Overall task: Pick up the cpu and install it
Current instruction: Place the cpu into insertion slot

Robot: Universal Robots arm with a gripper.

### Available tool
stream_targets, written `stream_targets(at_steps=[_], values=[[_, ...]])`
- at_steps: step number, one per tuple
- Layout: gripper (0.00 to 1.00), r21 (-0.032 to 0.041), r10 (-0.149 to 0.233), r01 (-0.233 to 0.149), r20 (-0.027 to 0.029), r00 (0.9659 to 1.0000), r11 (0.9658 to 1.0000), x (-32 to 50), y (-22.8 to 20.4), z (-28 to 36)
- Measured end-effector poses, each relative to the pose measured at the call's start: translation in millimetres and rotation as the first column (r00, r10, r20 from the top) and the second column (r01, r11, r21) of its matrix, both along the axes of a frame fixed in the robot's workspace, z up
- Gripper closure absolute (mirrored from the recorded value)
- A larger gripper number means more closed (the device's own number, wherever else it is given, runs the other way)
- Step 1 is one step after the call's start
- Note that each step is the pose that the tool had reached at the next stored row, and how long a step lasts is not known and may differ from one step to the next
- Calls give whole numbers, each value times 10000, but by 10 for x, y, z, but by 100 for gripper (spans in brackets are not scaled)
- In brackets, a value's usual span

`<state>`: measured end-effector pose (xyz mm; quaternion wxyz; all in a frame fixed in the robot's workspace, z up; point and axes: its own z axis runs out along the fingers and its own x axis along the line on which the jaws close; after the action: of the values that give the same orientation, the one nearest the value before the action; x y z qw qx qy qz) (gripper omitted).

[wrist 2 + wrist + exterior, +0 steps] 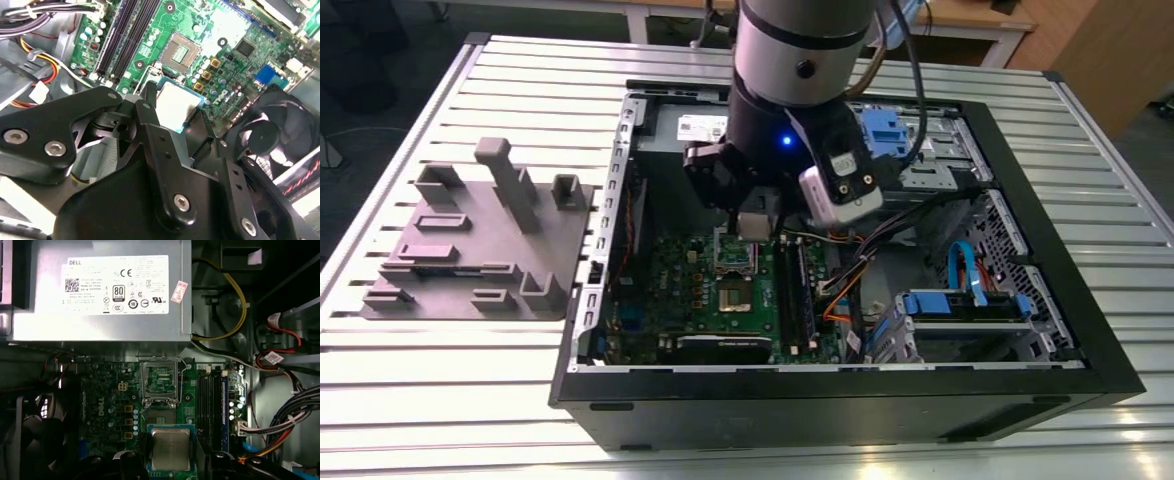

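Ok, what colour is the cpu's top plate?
The cpu top is silvery-grey; it shows best in the first wrist view.

Large white label (115,284) on the broad face of the grey metal box (30,315). It carries lines of small black text, a square code patch and a row of round and boxed certification marks, all too fine to read with certainty. A small pink-and-white sticker (179,291) sits on the box just beside that label. Near the box, white lettering (101,410) is printed on the green circuit board (107,385). A white paper tag (272,358) hangs on cables beside the box, its print unreadable. Any marking on the cpu (170,449) is too faint to tell.
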<state>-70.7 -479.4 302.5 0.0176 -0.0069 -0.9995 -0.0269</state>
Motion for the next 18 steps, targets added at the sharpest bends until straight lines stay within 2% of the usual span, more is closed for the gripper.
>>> stream_targets(at_steps=[4,11,14,18], values=[[53,0,309,-309,-15,9995,9995,-2,-3,-72],[53,-1,313,-313,-16,9995,9995,-11,-25,-199],[53,-3,312,-312,-16,9995,9995,-12,-48,-253],[53,-102,312,-312,-19,9995,9995,-12,-60,-294]])
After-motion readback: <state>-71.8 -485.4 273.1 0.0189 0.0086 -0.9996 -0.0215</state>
